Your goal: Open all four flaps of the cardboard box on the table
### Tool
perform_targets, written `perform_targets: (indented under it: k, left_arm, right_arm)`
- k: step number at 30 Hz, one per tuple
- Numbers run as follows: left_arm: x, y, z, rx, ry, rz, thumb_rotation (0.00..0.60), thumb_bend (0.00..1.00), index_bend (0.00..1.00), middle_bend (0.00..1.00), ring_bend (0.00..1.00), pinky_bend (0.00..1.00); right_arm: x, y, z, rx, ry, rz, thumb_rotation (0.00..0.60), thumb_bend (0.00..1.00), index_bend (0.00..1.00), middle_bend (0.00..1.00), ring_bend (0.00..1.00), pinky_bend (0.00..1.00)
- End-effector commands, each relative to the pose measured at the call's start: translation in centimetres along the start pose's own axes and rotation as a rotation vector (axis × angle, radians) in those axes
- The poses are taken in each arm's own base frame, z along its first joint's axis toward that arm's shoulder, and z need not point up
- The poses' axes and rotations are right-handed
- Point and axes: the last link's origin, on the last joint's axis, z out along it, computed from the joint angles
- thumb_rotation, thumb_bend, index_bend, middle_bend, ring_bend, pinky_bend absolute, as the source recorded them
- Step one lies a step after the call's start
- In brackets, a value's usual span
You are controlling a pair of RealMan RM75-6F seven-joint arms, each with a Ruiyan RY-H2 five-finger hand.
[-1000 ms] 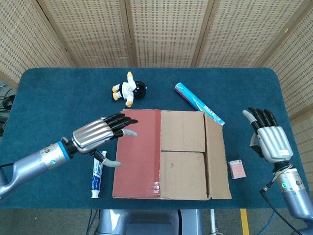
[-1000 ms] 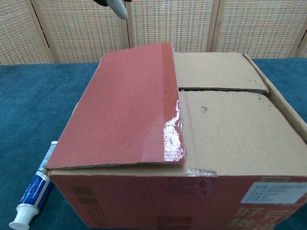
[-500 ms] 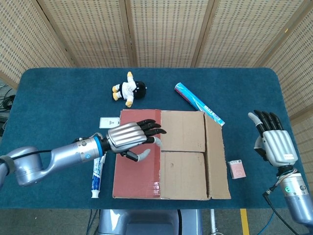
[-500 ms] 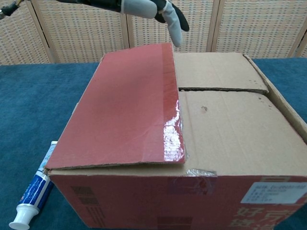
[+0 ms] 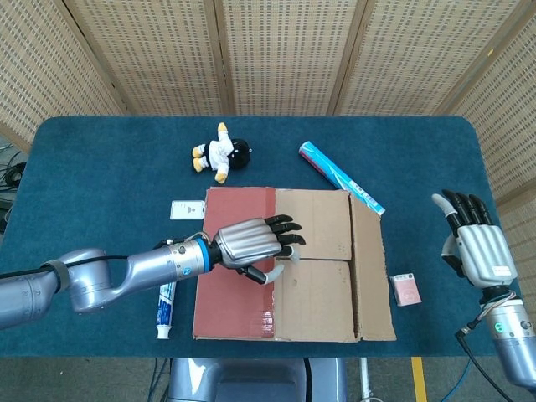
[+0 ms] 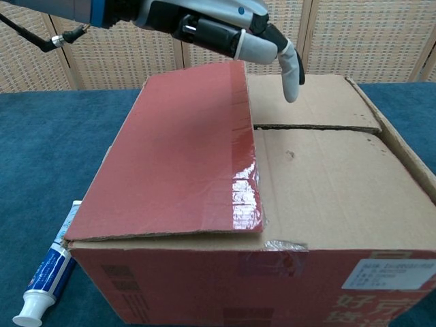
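Risk sits with the left hand [image 5: 251, 244], fingers spread and empty above the red flap [image 5: 237, 260] of the cardboard box [image 5: 322, 276] at mid-counter: missing the flap's free edge, fingertips may just press it shut. Right hand [image 5: 477, 247] hangs open, well clear.

I see the cardboard box [image 5: 293, 264] near the front edge of the table [image 5: 84, 159]. My left hand [image 5: 251, 244] hovers above its top, over the left flap [image 5: 234, 264]. My right hand [image 5: 476, 247] is well apart, to the right of the box. A toothpaste tube [image 5: 166, 297] lies just left of the box, a small pink box just right. Behind the box lie a plush toy [image 5: 220, 152] and a long packet [image 5: 339, 176].
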Motion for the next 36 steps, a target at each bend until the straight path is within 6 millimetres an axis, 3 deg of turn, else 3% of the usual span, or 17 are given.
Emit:
perform_targets:
  k: [1, 8, 17, 25, 31, 36]
  left_arm:
    - [-0.6, 0.4, 0.9, -0.003, -0.017, 0.018, 0.060, 0.64, 0.29, 0.15, 0.02, 0.00]
    - [-1.6, 0.8, 1.6, 0.006, -0.047, 0.028, 0.060, 0.64, 0.30, 0.17, 0.04, 0.00]
    - [-1.9, 0.3, 1.1, 0.044, -0.073, 0.062, 0.060, 0.64, 0.40, 0.28, 0.12, 0.00]
    - [-1.5, -0.3, 0.1, 0.076, -0.058, 0.071, 0.058, 0.64, 0.43, 0.35, 0.18, 0.00]
    - [-0.8, -0.6, -0.7, 0.095, -0.036, 0.062, 0.060, 0.64, 0.44, 0.41, 0.24, 0.08]
    - [0.2, -0.8, -1.4, 0.099, -0.004, 0.054, 0.061, 0.63, 0.44, 0.42, 0.25, 0.09]
  right_arm:
    - [0.0, 0.2, -0.1, -0.005, 0.000, 0.002, 0.600, 1.00, 0.09, 0.06, 0.00, 0.00]
    - [0.0, 0.6, -0.4, -0.018, 0.000, 0.009, 0.600, 1.00, 0.09, 0.06, 0.00, 0.00]
    - [-0.1, 0.9, -0.7, -0.028, 0.002, 0.023, 0.600, 1.00, 0.09, 0.06, 0.00, 0.00]
    - [-0.2, 0.8, -0.6, -0.025, 0.004, 0.028, 0.600, 1.00, 0.09, 0.06, 0.00, 0.00]
    - [-0.2, 0.7, -0.4, -0.026, 0.009, 0.029, 0.600, 1.00, 0.09, 0.06, 0.00, 0.00]
    - [-0.1, 0.6, -0.4, -0.027, 0.011, 0.028, 0.600, 1.00, 0.09, 0.06, 0.00, 0.00]
